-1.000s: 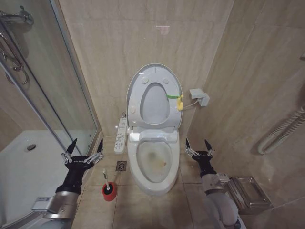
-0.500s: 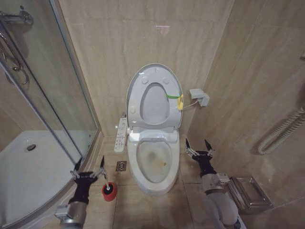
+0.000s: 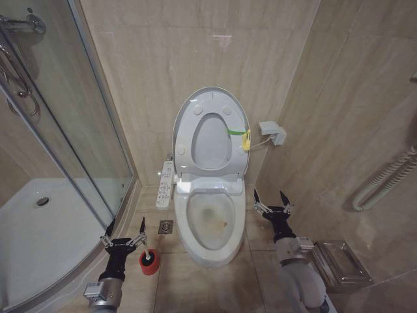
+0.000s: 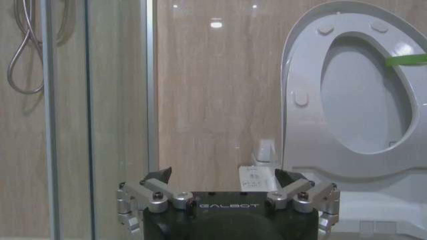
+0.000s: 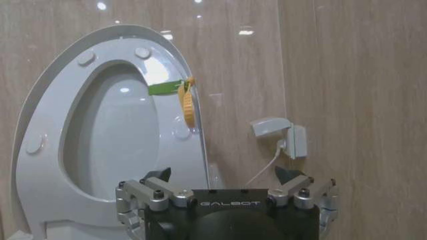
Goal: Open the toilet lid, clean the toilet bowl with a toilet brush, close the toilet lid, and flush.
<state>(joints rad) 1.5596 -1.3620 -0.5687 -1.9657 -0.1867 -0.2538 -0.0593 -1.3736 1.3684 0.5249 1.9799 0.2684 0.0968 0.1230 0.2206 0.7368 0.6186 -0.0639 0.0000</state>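
The lid (image 3: 210,134) is seen upright, the bowl (image 3: 210,222) exposed. The brush (image 3: 147,253) stands upright in its red cup just right of the left pincer (image 3: 124,231), spread wide; the right pincer (image 3: 272,198), also spread, is held beyond the bowl.

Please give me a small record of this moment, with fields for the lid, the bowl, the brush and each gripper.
toilet lid: raised, leaning against the back wall
toilet bowl: uncovered, yellowish-brown stains inside
toilet brush: standing in the red cup holder on the floor, left of the bowl, not held
left gripper: open, empty, well above the floor next to the brush, apart from it
right gripper: open, empty, raised at the bowl's right side
task stage: lid already open, brush not yet picked up
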